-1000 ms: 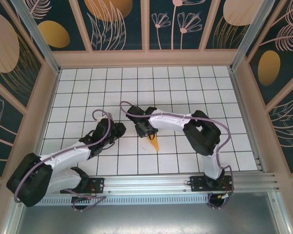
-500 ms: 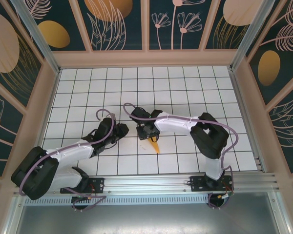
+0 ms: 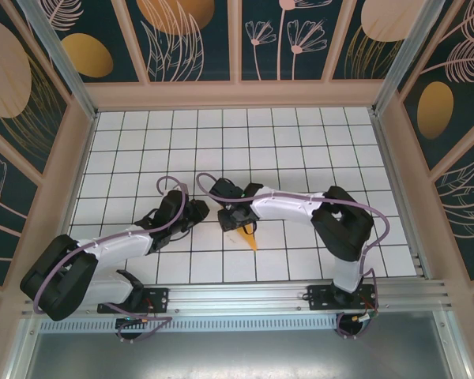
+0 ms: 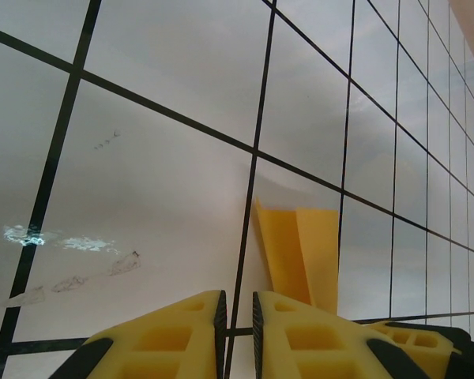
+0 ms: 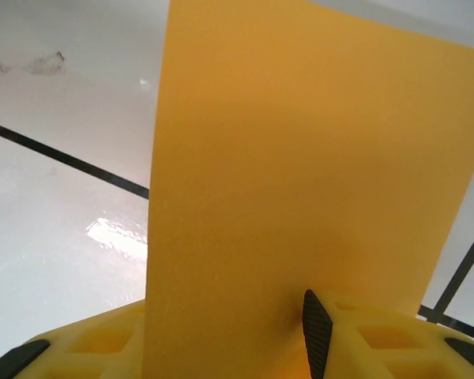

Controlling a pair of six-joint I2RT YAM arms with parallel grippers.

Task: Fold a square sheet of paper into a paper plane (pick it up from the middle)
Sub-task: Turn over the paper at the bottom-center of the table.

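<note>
The paper plane [image 3: 251, 237] lies near the middle of the gridded surface [image 3: 300, 142], with its orange tip pointing toward the near edge. In the right wrist view the folded sheet runs up between the right fingers [image 5: 363, 339], and one of them rests against its edge. Whether they are pinching the paper or merely standing on either side of it cannot be told. The left fingers [image 4: 182, 332] are all but together, with a thin slit between them and nothing in it. They sit low over the surface, just beside the paper.

The likeliest trouble is the folds. If the right fingers have no firm hold, the creases could spring open (thin paper rarely keeps a crease unaided) and the dart would lose its shape. A finger rubbing the edge as it lifts could drag the plane askew. A sideways move by the left fingers, so close by, might crumple a wing. The two wrists are also near enough to knock together.
</note>
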